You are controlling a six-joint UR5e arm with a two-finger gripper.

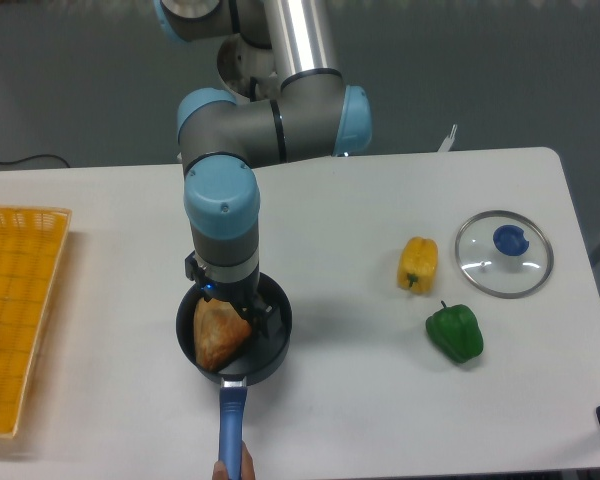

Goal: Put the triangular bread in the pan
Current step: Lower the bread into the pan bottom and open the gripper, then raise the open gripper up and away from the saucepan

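The triangular bread (218, 335), golden-brown and flaky, lies inside the pan (276, 340), filling its left and middle part. The pan is small, round and dark grey, and its blue handle (230, 415) points toward the table's front edge. My gripper (236, 312) hangs straight down over the pan, right at the bread's upper edge. The wrist hides most of the fingers, but they are open and do not hold the bread.
A yellow bell pepper (418, 264) and a green bell pepper (454, 333) lie to the right of the pan. A round glass lid (503, 253) with a blue knob is further right. A yellow basket (15, 320) stands at the left edge. A fingertip (232, 469) touches the handle's end.
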